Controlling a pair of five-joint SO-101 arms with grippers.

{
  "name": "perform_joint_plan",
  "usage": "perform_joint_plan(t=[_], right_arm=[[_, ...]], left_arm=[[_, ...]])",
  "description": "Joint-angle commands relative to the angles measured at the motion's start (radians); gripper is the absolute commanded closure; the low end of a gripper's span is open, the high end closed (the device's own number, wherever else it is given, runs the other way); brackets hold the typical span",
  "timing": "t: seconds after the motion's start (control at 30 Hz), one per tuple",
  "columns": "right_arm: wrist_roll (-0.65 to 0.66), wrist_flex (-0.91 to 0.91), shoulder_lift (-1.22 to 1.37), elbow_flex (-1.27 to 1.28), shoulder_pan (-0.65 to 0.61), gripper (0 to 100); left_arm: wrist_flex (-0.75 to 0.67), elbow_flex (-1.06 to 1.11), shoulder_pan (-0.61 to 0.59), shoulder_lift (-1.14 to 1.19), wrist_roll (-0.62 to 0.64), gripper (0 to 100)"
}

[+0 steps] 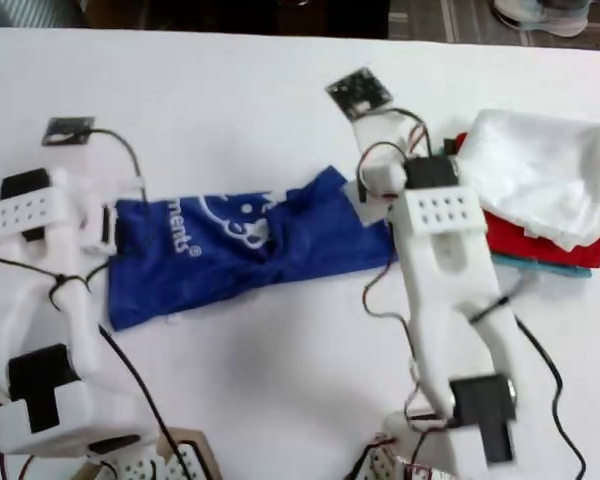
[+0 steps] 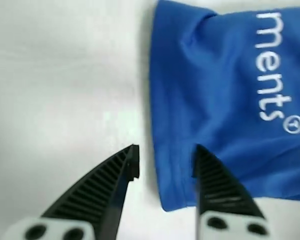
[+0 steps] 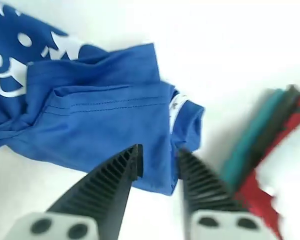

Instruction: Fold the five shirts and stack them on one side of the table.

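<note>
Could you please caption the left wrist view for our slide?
Open left end effector straddling an edge of the blue shirt on the table.

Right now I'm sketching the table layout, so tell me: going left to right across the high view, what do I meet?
left arm → blue shirt → right arm → stack of folded shirts

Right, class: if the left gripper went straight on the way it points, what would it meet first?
Most likely the blue shirt: the open left gripper points at its end edge, one finger over cloth, the other over bare table. Its height above the cloth is unclear.
</note>
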Motion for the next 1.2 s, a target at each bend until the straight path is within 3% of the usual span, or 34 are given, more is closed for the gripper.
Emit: perform_joint_plan(t=[0.0,0.1,0.37,0.7,1.03,1.1,1.17], right_arm=[[0.005,0.042,-0.122,0.0,-0.005,83.1],[0.005,0.053,-0.154,0.0,-0.012,88.2],[0.005,0.107,-0.166,-0.043,-0.012,95.9],[0.005,0.166,-0.171,-0.12,-0.012,96.1],[0.005,0.166,-0.173,-0.12,-0.012,96.1],[0.005,0.166,-0.173,-0.12,-0.012,96.1],[0.005,0.166,-0.173,-0.12,-0.012,96.1]], left_arm=[[-0.081,0.013,-0.038,-0.003,-0.023,78],[-0.144,0.081,-0.038,0.017,-0.031,78],[-0.1,0.002,-0.035,0.279,0.18,78],[0.129,-0.262,0.061,0.551,0.186,75],[0.13,-0.278,0.138,0.563,0.218,75],[0.124,-0.277,0.138,0.563,0.213,77],[0.117,-0.275,0.138,0.565,0.213,87]])
